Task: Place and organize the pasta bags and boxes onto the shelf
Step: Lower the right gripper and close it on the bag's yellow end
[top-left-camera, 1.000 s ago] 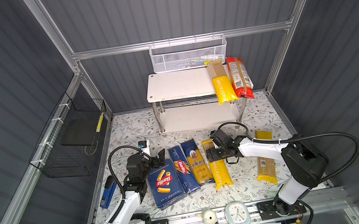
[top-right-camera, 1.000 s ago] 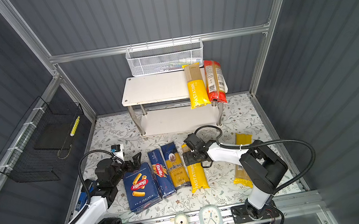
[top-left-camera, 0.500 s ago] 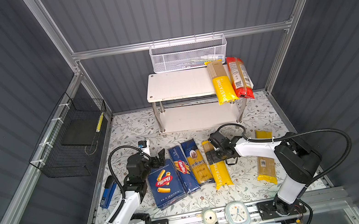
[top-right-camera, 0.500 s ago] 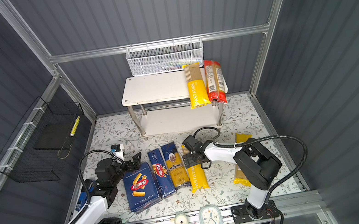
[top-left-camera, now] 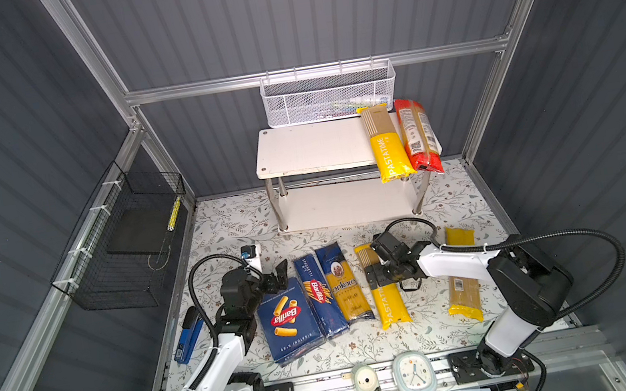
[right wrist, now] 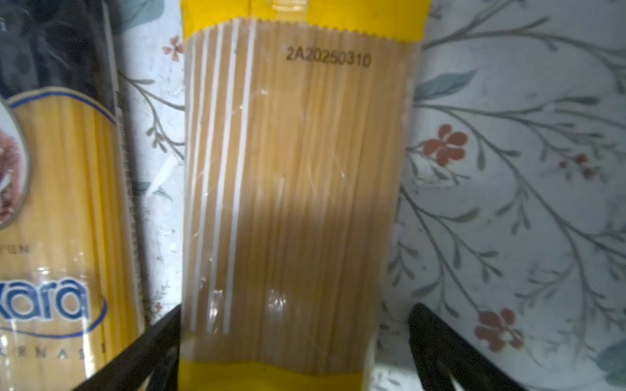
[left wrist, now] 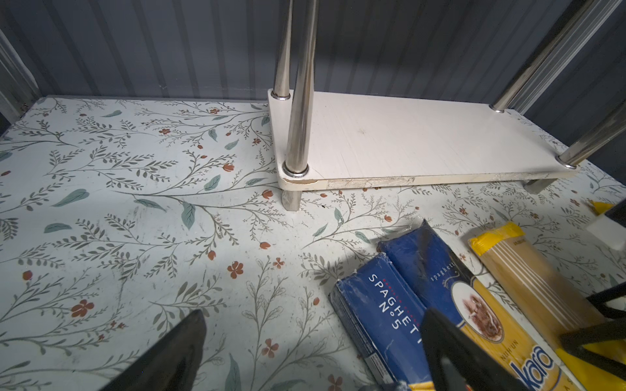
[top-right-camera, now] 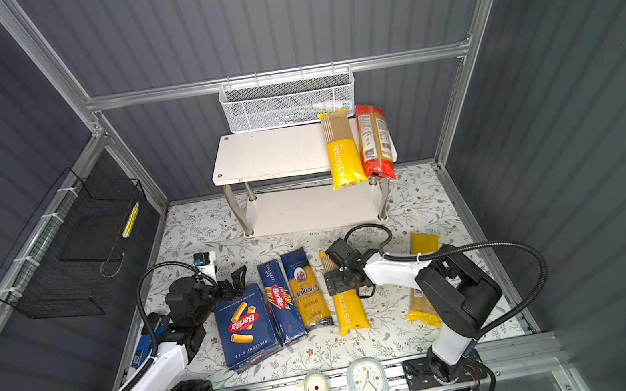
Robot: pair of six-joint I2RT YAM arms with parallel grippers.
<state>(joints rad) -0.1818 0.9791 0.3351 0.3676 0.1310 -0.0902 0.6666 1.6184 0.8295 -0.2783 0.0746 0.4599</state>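
A yellow bag (top-left-camera: 387, 143) and red bag (top-left-camera: 418, 134) lay on the top board of the shelf (top-left-camera: 308, 146). Unplaced on the worktop (top-left-camera: 224, 235) were two boxes (top-left-camera: 289, 317), the Ankara bag (top-left-camera: 343, 284), a barcode bag (top-left-camera: 462, 292) and a PASTATIME bag (top-left-camera: 393, 306), which the right end effector (right wrist: 294, 318) straddled wide open, gripping nothing. The left end effector (left wrist: 311, 342) gaped empty.

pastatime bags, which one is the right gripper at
The PASTATIME bag lying on the mat beside the Ankara bag: the right gripper has its open jaws either side of its clear end. The other PASTATIME bag lies on the shelf, top board.
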